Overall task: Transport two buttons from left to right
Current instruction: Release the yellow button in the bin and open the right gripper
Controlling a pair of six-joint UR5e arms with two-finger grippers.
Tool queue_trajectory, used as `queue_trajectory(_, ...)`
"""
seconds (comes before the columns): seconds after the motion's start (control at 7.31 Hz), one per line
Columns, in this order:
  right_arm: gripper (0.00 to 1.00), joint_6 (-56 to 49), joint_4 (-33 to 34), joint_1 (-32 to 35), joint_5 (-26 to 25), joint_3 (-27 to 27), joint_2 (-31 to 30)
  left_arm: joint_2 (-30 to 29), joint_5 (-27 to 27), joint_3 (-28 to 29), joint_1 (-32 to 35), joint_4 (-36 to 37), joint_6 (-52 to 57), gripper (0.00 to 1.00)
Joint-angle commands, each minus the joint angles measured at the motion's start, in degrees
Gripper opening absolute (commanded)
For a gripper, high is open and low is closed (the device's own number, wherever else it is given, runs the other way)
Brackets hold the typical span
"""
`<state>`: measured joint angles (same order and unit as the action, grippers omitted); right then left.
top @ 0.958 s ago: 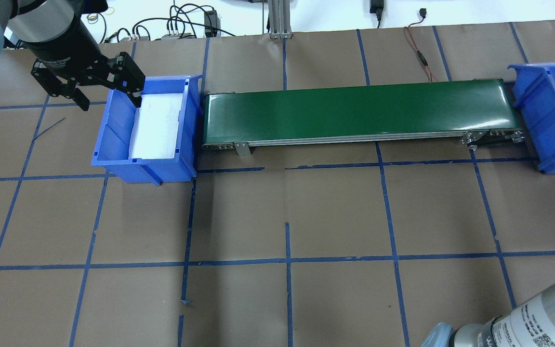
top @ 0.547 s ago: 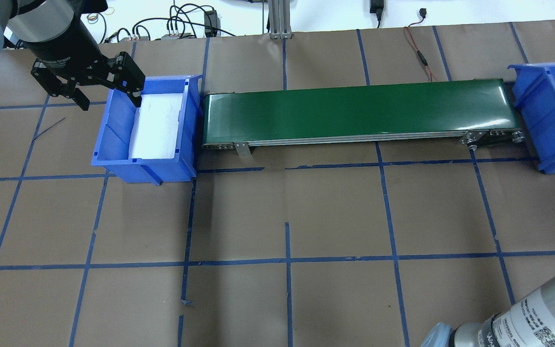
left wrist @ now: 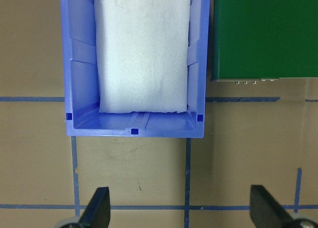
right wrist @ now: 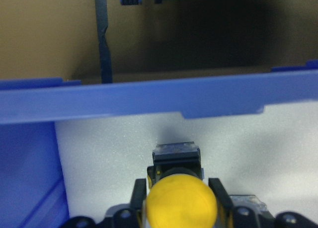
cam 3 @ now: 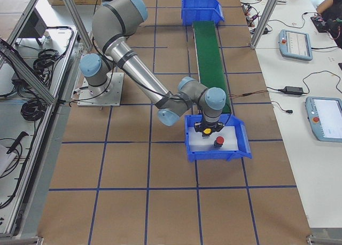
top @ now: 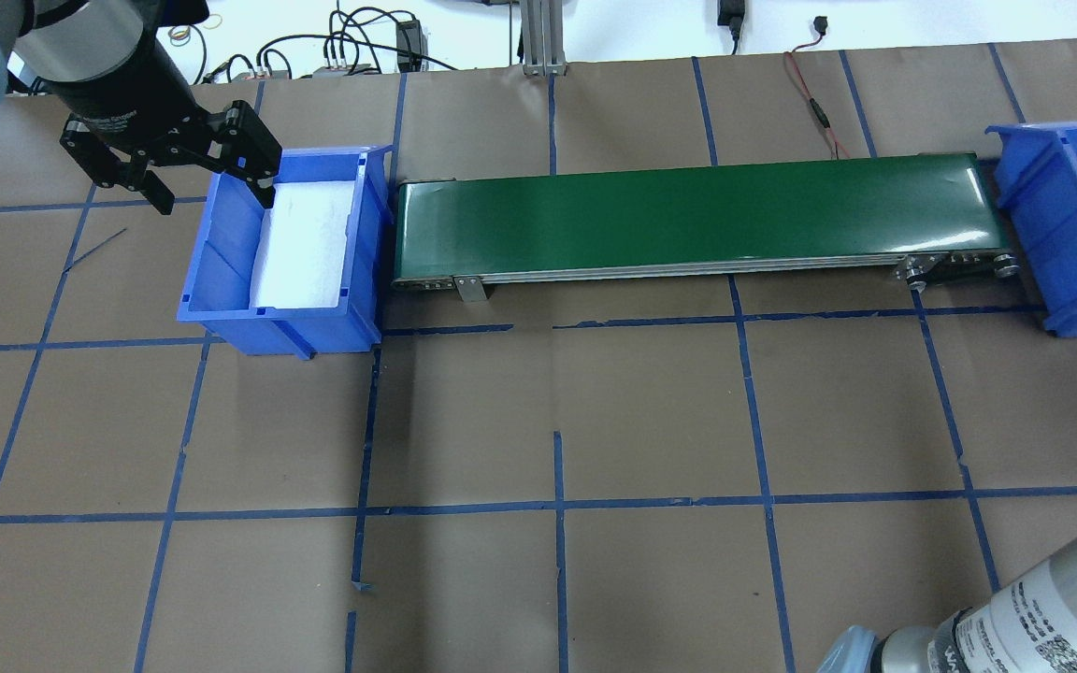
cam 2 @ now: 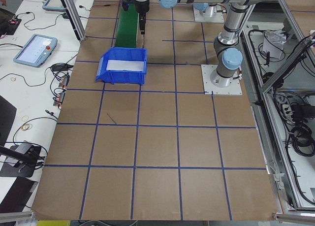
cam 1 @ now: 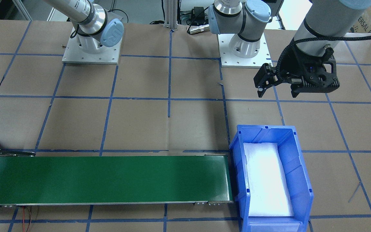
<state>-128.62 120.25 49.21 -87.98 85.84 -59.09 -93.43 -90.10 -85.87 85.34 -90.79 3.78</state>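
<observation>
Between fingers of right gripper (cam 3: 209, 130): yellow button (right wrist: 183, 200) was being let go, inside bin (cam 3: 191, 149).
Red button (cam 3: 219, 142): lay just beside that gripper, same bin.
Left gripper (cam 1: 277, 94): stood spread wide, empty; 2nd bin (left wrist: 134, 131) ahead.

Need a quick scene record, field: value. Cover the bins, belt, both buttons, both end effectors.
left bin: white foam liner, no buttons inside
conveyor belt: green, nothing on it, runs between the two bins
right bin: foam liner, red button inside
red button: resting on right bin's foam
yellow button: being let go over right bin's foam
left end effector: open, empty, off to one side of left bin
right end effector: opening around yellow button, inside right bin
</observation>
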Motion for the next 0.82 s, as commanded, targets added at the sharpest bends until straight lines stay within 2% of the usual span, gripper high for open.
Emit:
queue_trajectory(0.0,1.00,0.1,-0.7,0.0,0.0,-0.2,-2.2,0.0,0.0,0.0,0.0,0.0,0.0,1.00)
queue_trajectory(0.14,1.00,0.1,-2.6,0.3,0.0,-0.3,-6.1,0.0,0.0,0.0,0.0,0.0,0.0,1.00)
queue_trajectory(0.41,1.00,3.4,-11.2,1.1,-0.2,-1.8,-12.1,0.0,-0.1,0.0,0.0,0.0,0.0,1.00)
queue_trajectory(0.68,1.00,12.5,-16.6,3.9,-0.6,-1.5,-21.4,0.0,-0.1,0.0,0.0,0.0,0.0,1.00)
